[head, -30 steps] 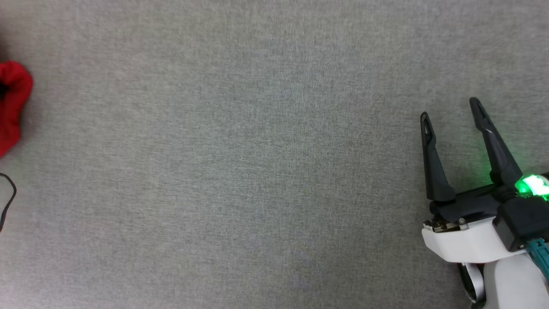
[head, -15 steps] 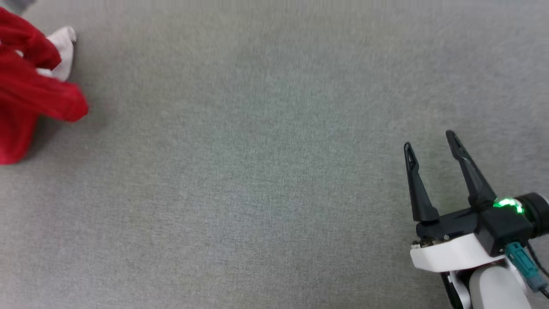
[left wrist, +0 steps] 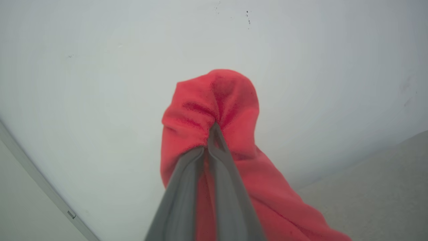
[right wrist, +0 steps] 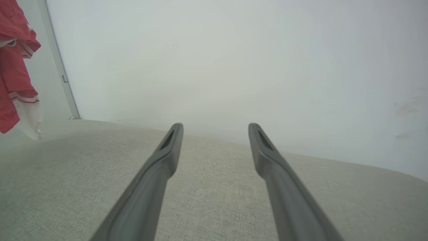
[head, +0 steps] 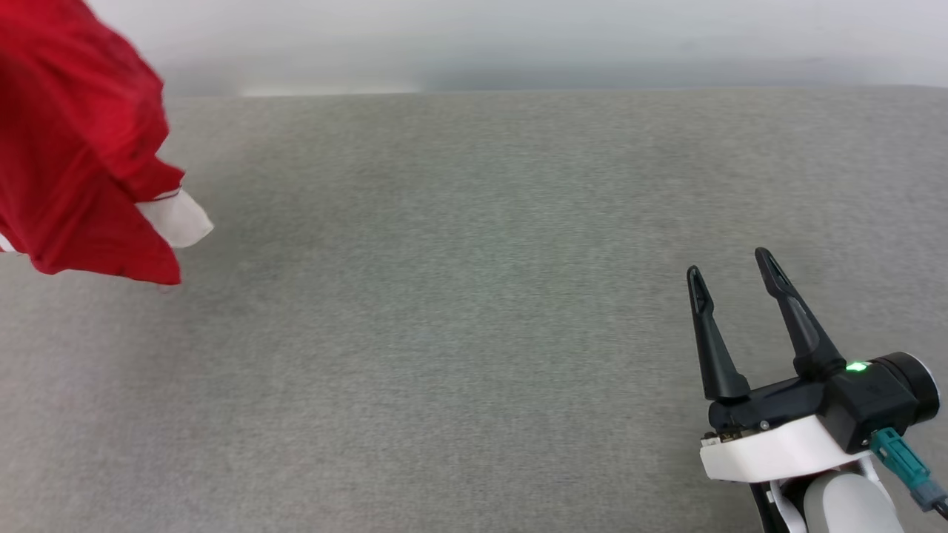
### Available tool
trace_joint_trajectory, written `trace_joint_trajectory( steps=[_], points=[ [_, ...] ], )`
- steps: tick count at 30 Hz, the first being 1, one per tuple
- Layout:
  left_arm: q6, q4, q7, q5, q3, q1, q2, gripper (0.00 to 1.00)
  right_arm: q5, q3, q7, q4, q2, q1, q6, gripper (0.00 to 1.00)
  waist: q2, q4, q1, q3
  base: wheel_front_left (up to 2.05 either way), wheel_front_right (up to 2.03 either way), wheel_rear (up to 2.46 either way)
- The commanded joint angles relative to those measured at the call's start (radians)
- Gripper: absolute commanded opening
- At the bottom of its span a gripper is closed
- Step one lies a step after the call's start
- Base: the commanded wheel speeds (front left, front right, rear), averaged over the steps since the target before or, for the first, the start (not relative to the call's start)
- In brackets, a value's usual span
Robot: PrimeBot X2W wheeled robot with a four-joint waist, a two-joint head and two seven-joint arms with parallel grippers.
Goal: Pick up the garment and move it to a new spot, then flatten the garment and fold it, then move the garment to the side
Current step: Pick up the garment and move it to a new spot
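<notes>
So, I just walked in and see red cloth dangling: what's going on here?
The left claw is shut on a bunch of the red garment, which hangs from it at the left of the grey surface. The right claw is open and empty, well apart from the garment, over the surface's right side.

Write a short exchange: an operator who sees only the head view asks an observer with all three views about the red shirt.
Operator: The shirt hangs at my upper left. What holds it?
Observer: The left gripper, shut on a bunch of red cloth that bulges past it.
Operator: Any trim I am missing?
Observer: The right wrist view shows striped trim in two places, the lower just above a white sleeve.
</notes>
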State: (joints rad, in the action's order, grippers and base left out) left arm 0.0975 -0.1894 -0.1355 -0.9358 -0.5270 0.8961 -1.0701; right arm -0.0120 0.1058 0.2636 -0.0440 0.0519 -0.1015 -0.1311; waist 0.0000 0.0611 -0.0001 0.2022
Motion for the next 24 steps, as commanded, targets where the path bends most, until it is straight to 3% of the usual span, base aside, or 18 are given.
trace_joint_trajectory(
  steps=[1, 6, 13, 18, 19, 24],
  points=[
    [-0.008, 0.038, -0.008, 0.023, -0.002, 0.036, 0.015, 0.00, -0.008, -0.004, 0.002, -0.004, -0.003, 0.008, 0.001, 1.00, 0.0000, -0.050, 0.0001, -0.019, 0.00, 0.00, 0.00],
    [-0.014, 0.137, 0.016, 0.062, -0.043, 0.089, 0.087, 0.00, -0.025, -0.013, 0.002, -0.011, -0.003, 0.005, 0.001, 1.00, 0.0000, -0.113, 0.0001, -0.012, 0.00, 0.00, 0.00],
    [-0.049, 0.212, 0.014, 0.124, -0.153, 0.109, 0.285, 0.00, -0.036, -0.025, 0.002, -0.022, -0.003, -0.004, 0.001, 1.00, 0.0000, -0.182, 0.0001, 0.013, 0.00, 0.00, 0.00],
    [-0.056, 0.177, 0.026, 0.160, -0.301, 0.025, 0.446, 0.00, -0.047, -0.033, 0.002, -0.027, -0.003, -0.017, 0.001, 1.00, 0.0000, -0.220, 0.0001, 0.027, 0.00, 0.00, 0.00],
    [-0.056, 0.177, 0.026, 0.160, -0.301, 0.025, 0.446, 0.00, -0.047, -0.033, 0.002, -0.027, -0.003, -0.017, 0.001, 1.00, 0.0000, -0.220, 0.0001, 0.027, 0.00, 0.00, 0.00],
    [-0.029, 0.081, 0.054, 0.164, -0.479, -0.120, 0.582, 0.00, -0.053, -0.039, 0.002, -0.026, -0.003, -0.017, 0.001, 1.00, 0.0000, -0.242, 0.0001, 0.030, 0.00, 0.00, 0.00]
  ],
)
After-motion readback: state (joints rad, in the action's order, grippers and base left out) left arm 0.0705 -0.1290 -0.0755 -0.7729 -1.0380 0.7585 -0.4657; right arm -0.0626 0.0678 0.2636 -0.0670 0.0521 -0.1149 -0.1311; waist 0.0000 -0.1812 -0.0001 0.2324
